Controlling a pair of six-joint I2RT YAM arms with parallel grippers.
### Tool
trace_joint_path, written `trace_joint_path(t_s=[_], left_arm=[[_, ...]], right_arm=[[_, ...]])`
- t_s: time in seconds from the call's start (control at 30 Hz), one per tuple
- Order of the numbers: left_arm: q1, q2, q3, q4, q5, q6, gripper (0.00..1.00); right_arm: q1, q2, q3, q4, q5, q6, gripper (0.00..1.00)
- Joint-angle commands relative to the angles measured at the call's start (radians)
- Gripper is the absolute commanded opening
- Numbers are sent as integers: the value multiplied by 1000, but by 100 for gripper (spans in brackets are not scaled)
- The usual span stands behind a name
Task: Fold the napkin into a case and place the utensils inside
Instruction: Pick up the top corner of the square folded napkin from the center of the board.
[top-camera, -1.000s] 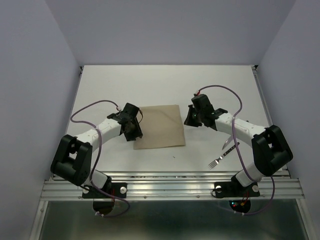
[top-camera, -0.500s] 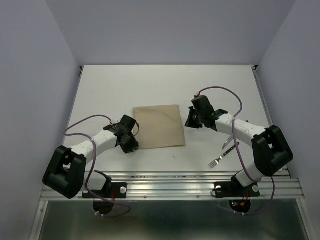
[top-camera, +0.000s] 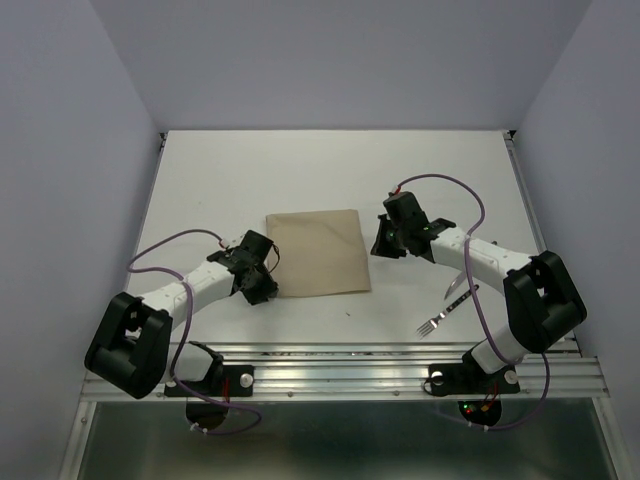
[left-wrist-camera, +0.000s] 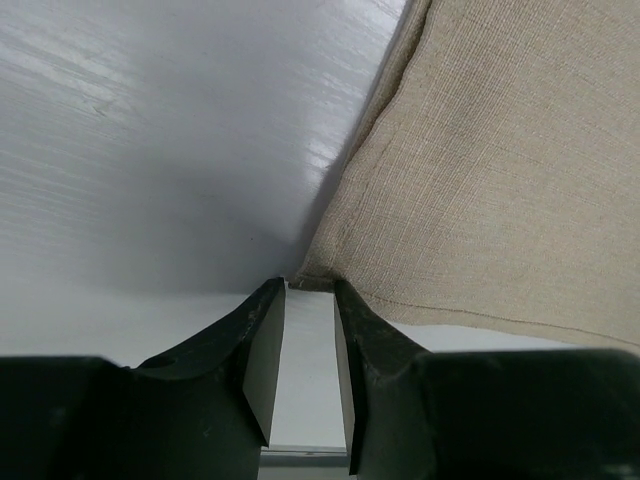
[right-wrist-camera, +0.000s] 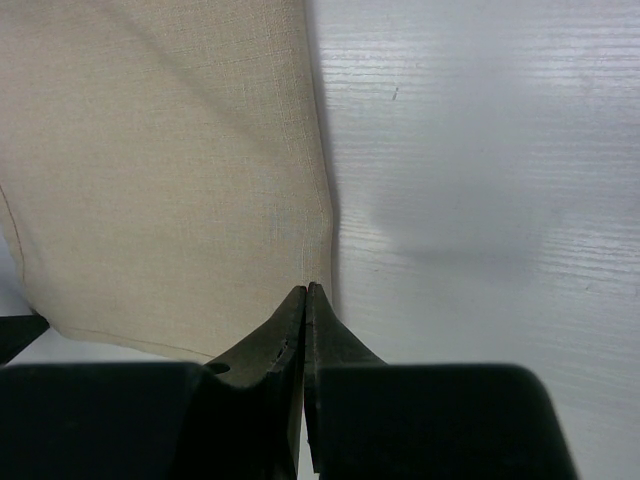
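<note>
Bearing the napkin (top-camera: 315, 253), white table (top-camera: 300, 170) meets lilac walls (top-camera: 340, 60).

Overhead rear camera and close wrist cameras share the napkin (top-camera: 318, 252).

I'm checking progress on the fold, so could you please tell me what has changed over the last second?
The left gripper swung back toward the near side, from the left side of the plain beige cloth napkin to its near-left corner, jaws slightly open. Unchanged: napkin flat, right gripper shut at its right edge, silver-tined fork untouched.
</note>
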Motion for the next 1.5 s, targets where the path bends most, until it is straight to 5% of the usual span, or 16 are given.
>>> trace_joint_path(t_s=[0.0, 0.27, 0.57, 1.1, 1.17, 1.27, 1.47], left_arm=[[-7, -43, 3, 6, -61, 6, 40], [-7, -25, -16, 49, -66, 6, 36], [-7, -40, 9, 34, -63, 22, 1], [-7, -123, 58, -14, -84, 19, 0], [-7, -112, 49, -12, -84, 16, 8], [-10, -89, 29, 3, -74, 14, 37], [-8, -60, 0, 35, -77, 6, 52]], right_arm=[[6, -25, 25, -2, 5, -2, 5], [6, -32, 13, -2, 5, 4, 5], [15, -37, 2, -1, 9, 9, 5], [15, -12, -12, 10, 6, 12, 5], [15, -11, -10, 9, 6, 10, 5], [15, -8, -6, 9, 5, 10, 5], [15, -6, -4, 9, 5, 10, 5]])
